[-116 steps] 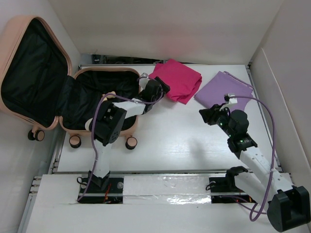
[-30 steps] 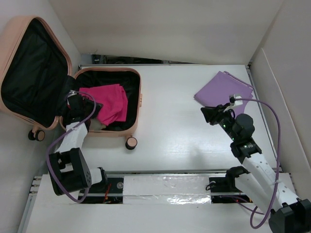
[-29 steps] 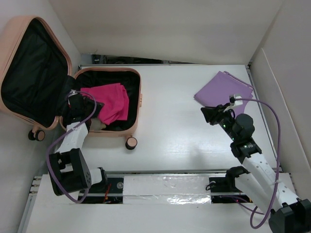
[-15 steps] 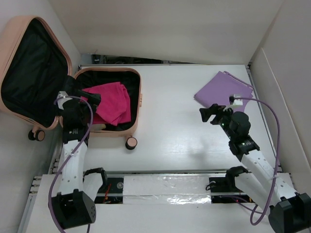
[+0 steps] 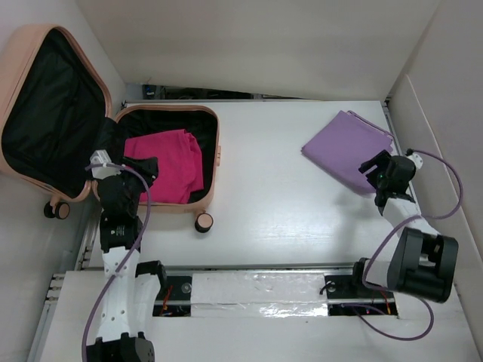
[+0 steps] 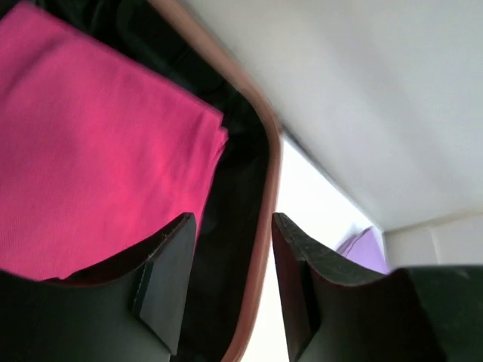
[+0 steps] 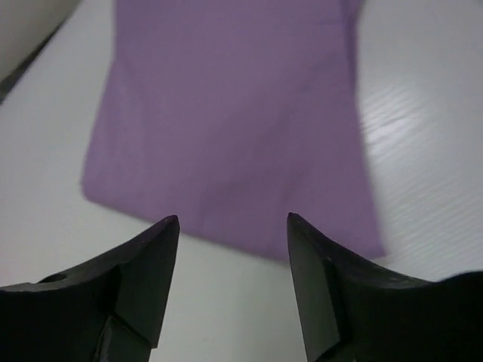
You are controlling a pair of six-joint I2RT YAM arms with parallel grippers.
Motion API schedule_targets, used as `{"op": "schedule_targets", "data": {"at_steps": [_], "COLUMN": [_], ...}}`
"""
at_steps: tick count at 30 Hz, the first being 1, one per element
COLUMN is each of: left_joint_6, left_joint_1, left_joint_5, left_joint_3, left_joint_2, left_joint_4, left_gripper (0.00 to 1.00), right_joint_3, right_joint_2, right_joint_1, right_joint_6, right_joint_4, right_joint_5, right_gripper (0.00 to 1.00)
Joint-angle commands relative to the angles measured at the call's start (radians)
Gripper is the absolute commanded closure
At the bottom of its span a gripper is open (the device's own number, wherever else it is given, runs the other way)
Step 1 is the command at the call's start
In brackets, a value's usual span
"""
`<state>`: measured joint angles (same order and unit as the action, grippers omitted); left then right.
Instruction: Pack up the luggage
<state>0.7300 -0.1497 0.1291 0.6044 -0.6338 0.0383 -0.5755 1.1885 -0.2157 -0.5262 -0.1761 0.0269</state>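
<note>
left pincer (image 6: 230,226) released: pink cloth (image 6: 90,151) already in luggage (image 5: 216,154) | right pincer (image 7: 232,220) released near purple cloth (image 7: 226,113), which we judge goes next

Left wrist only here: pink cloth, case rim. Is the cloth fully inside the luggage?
Observer: Yes. In the top view, the pink cloth lies within the rim of the open luggage.
Operator: Right arm?
Observer: The right gripper hovers at the near corner of the purple cloth on the table, jaws open, empty.
Operator: My gripper's spot?
Observer: The left gripper sits over the luggage's near-left part, beside the pink cloth.
</note>
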Motion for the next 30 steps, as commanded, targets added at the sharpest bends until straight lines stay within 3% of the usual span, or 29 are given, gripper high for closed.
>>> {"op": "schedule_targets", "data": {"at_steps": [1, 3, 5, 9, 12, 14, 17, 18, 23, 24, 25, 27, 28, 30], "left_joint_6": [-0.033, -0.037, -0.021, -0.003, 0.002, 0.003, -0.003, -0.007, -0.098, -0.112, -0.139, -0.164, -0.168, -0.169], "left_joint_1": [0.004, 0.013, 0.050, 0.171, 0.234, 0.307, 0.448, 0.490, 0.772, 0.877, 0.930, 1.057, 1.082, 1.099], "left_joint_5": [0.064, 0.121, 0.204, 0.270, 0.230, 0.225, 0.201, 0.182, -0.099, -0.165, -0.278, -0.377, -0.431, -0.416], "left_joint_3": [-0.067, -0.063, -0.054, 0.014, 0.017, 0.018, 0.022, 0.017, 0.038, 0.060, 0.076, 0.157, 0.179, 0.208], "left_joint_2": [-0.010, -0.020, -0.041, -0.105, -0.092, -0.099, -0.162, -0.174, -0.279, -0.327, -0.361, -0.476, -0.518, -0.620], "left_joint_4": [0.036, 0.080, 0.168, 0.250, 0.307, 0.346, 0.388, 0.405, 0.380, 0.379, 0.376, 0.336, 0.327, 0.369], "left_gripper": [0.56, 0.60, 0.65, 0.97, 1.00, 1.00, 1.00, 1.00, 1.00, 1.00, 1.00, 1.00, 1.00, 0.90], "right_joint_3": [-0.029, -0.049, -0.110, -0.237, -0.293, -0.308, -0.305, -0.297, -0.133, -0.104, -0.077, 0.011, 0.034, 0.110], "right_joint_2": [0.103, 0.204, 0.284, 0.448, 0.480, 0.502, 0.525, 0.520, 0.421, 0.381, 0.358, 0.310, 0.265, 0.214], "right_joint_1": [-0.118, -0.145, -0.165, -0.151, -0.128, -0.117, -0.105, -0.094, -0.050, -0.031, -0.031, 0.018, 0.027, 0.059], "right_joint_6": [-0.090, -0.113, -0.126, -0.120, -0.103, -0.098, -0.089, -0.086, -0.098, -0.109, -0.130, -0.153, -0.170, -0.189], "right_joint_4": [-0.118, -0.120, -0.125, -0.059, -0.016, 0.006, 0.009, 0.004, -0.086, -0.104, -0.130, -0.169, -0.178, -0.215], "right_joint_5": [-0.071, -0.073, -0.112, -0.157, -0.171, -0.186, -0.241, -0.264, -0.387, -0.410, -0.426, -0.464, -0.467, -0.495], "right_gripper": [0.19, 0.12, 0.11, 0.17, 0.42, 0.65, 0.85, 0.87, 0.89, 0.89, 0.88, 0.85, 0.82, 0.76]}}
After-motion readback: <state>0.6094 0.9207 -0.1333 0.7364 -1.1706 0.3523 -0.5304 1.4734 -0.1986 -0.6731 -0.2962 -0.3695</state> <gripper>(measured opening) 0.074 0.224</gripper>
